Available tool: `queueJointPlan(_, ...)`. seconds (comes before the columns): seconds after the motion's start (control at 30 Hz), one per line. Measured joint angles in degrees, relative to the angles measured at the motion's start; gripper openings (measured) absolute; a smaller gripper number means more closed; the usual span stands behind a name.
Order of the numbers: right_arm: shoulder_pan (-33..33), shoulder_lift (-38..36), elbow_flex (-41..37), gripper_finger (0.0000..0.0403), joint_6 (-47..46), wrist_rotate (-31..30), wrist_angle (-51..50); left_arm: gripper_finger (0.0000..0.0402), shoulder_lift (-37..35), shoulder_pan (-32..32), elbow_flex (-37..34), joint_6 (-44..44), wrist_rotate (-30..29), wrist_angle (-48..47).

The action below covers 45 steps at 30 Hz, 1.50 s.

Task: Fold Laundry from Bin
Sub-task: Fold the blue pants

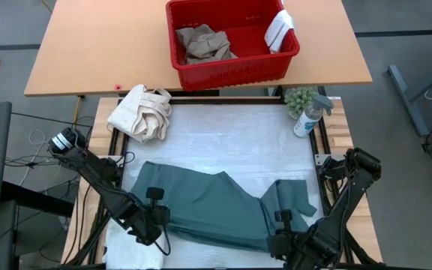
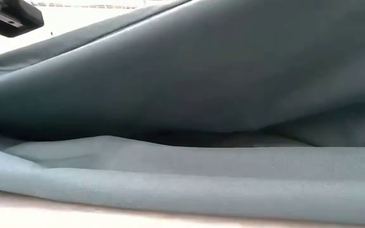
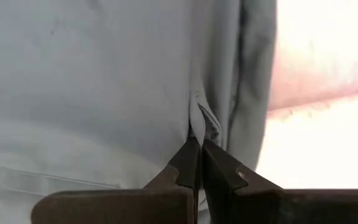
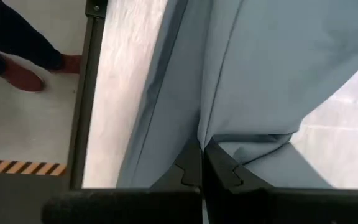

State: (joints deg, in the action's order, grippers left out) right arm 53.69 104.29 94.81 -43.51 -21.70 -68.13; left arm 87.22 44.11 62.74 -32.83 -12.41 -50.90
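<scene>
Teal-green garment (image 1: 208,206): smooth woven cloth, spread flat on the white-covered desk (image 1: 238,139), one corner folded over. No writing legible. Left gripper (image 3: 197,146) and right gripper (image 4: 202,149): both pinched closed on its near edge. Red slotted plastic bin (image 1: 231,67): far desk, holding crumpled khaki trousers (image 1: 205,43); white towel (image 1: 280,30) draped over its rim. Shoes (image 4: 27,74) appear only in the right wrist view.

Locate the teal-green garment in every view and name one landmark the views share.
High view: teal-green garment spread across the near table.
Low view: it fills the picture.
Left wrist view: an edge pinched in the left gripper.
Right wrist view: a fold pinched in the right gripper.
Shared landmark: the garment itself, with the white table cover under it.
</scene>
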Motion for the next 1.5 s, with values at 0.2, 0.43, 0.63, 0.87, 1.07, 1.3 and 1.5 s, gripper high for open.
queueJointPlan(0.2, 0.11, 0.0, -5.77, 0.0019, -2.97, 2.95, 5.89, 0.0, 0.0, 0.95, 0.0, 2.12, -0.25, -0.41)
queueJointPlan(0.43, -0.49, 0.07, -10.46, 0.0022, -1.1, 3.54, 9.94, 0.0, 0.0, 0.94, 0.0, 1.67, 0.2, -0.58)
queueJointPlan(0.63, -0.7, 0.04, -12.25, 0.0055, 2.74, 6.82, 12.73, 0.0, 0.0, 0.92, 0.0, 2.37, 0.57, -0.63)
queueJointPlan(0.87, -0.81, 0.04, -12.61, 0.0061, 3.49, 8.13, 14.8, 0.0, 0.0, 0.92, -0.35, 6.39, 0.66, -0.22)
queueJointPlan(1.07, -0.96, 0.04, -12.61, 0.0067, 0.58, 8.14, 14.3, 0.0, 0.02, 0.92, -2.16, 7.31, 4.78, 1.97)
queueJointPlan(1.3, -0.96, -0.66, -12.57, 0.0089, -2.56, 5.19, 13.27, 0.0015, -0.66, 0.97, -2.16, 8.19, 4.96, 7.57)
queueJointPlan(1.5, -1.09, -0.45, -12.55, 0.0111, -1.61, 2.28, 14.3, 0.0033, -0.66, 0.97, -2.16, 13.7, 3.13, 10.79)
